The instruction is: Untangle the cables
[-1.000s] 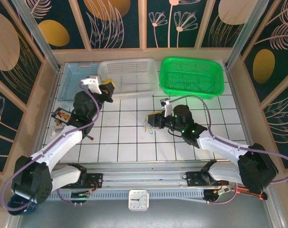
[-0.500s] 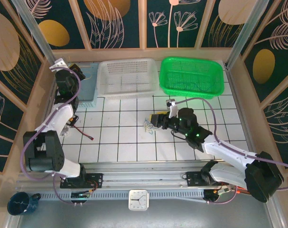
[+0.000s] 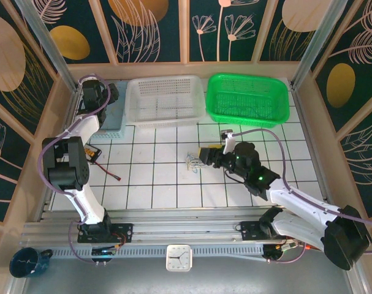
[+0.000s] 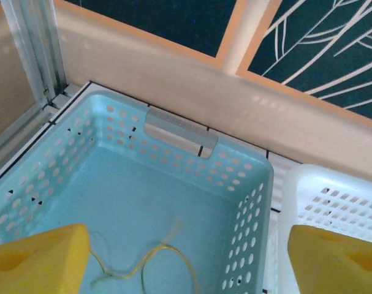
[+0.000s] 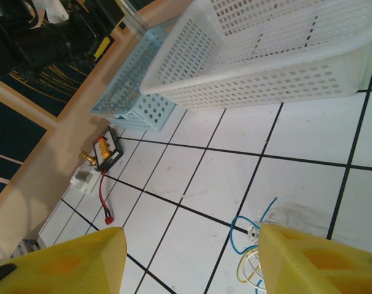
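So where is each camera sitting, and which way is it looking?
Top external: high behind the arms, looking down on the tiled table; both arms show, left gripper over the blue basket, right gripper by the cables.
Left wrist: on the left arm, looking down into the blue basket; yellow left fingers at the bottom corners.
Right wrist: on the right arm, looking low across the tiles toward the white basket; yellow right fingers below.
Shared: all three see the blue and white baskets.

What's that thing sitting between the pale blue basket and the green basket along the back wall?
A white basket stands between them in the top view: blue basket on its left, green basket on its right.
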### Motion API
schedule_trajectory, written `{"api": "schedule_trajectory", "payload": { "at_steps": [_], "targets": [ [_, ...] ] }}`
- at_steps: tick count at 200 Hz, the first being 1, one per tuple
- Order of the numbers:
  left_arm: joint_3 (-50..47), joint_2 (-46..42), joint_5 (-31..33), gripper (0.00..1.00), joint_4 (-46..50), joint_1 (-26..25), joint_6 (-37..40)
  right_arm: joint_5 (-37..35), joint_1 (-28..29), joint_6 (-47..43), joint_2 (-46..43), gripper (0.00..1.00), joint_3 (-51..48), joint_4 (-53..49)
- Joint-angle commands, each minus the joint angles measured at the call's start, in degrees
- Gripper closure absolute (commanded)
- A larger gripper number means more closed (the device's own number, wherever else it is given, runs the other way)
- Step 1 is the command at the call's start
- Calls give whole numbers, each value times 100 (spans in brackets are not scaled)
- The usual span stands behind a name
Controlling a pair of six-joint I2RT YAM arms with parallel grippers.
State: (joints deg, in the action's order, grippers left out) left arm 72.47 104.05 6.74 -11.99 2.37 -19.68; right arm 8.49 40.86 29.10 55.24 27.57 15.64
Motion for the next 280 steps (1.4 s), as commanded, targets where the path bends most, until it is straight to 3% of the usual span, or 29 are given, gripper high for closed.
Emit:
{"api": "schedule_trajectory", "payload": {
  "at_steps": [1,12,96,142,178,194,234,280],
  "targets": [
    [185,-174,-99,6,177,35,217,-208,-16,24,-107,41,-66,-122],
    [146,-247,-134,1,171,33,224,-208,-22,17,-96,41,-68,-131],
    [-551,-1440,-1523,1,27,-29,-401,-591,-215,8,225,42,344,-521],
    [-1724,-2596,-1724,1,-143,-779,-580,-866,-438,-17,403,42,571,-631],
    [-3365,-3510,-2190,1,-1228,-1260,-1887,-846,-694,-198,412,41,829,-801],
    [-3997,-3872,-2015,1,-1741,-1616,-2318,-833,-843,-255,272,40,899,-839],
    [-4657,-4115,-1563,1,-1983,-2398,-2585,-919,-915,-250,95,23,1315,-953],
    [-5164,-3702,-1337,1,-2691,-2878,-2947,-610,-915,-620,853,23,1963,-1553]
  ]
}}
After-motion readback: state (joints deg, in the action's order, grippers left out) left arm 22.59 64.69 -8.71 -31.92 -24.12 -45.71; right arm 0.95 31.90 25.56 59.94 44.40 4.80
